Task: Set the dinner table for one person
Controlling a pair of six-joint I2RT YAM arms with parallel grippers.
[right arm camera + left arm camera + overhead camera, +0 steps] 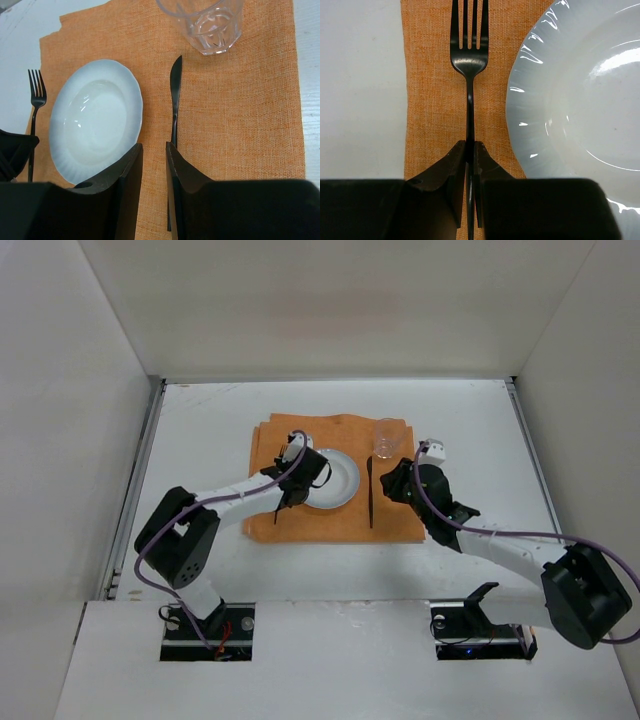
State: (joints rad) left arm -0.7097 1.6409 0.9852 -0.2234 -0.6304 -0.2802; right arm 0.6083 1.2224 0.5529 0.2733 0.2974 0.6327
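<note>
From the top camera I see the white dinner table (200, 420) under both arms. An orange placemat (330, 525) lies in the middle of it, a bit nearer the far edge than the near edge. A white plate (340, 480) sits on the mat. A black knife (370, 490) lies just beside the plate, on the side toward the right edge. A clear glass (385, 438) stands past the knife tip, toward the far edge. My left gripper (288, 495) is over the mat's left side, and my right gripper (392, 485) is just right of the knife.

From the left wrist camera, the left gripper is pinched tight on the handle of a black fork (469, 60). The fork lies flat on the mat between the plate and the bare table, tines toward the far edge.

From the right wrist camera, the right gripper's fingers (131, 170) stand a narrow gap apart with nothing between them. The knife handle runs under the right-hand finger.
</note>
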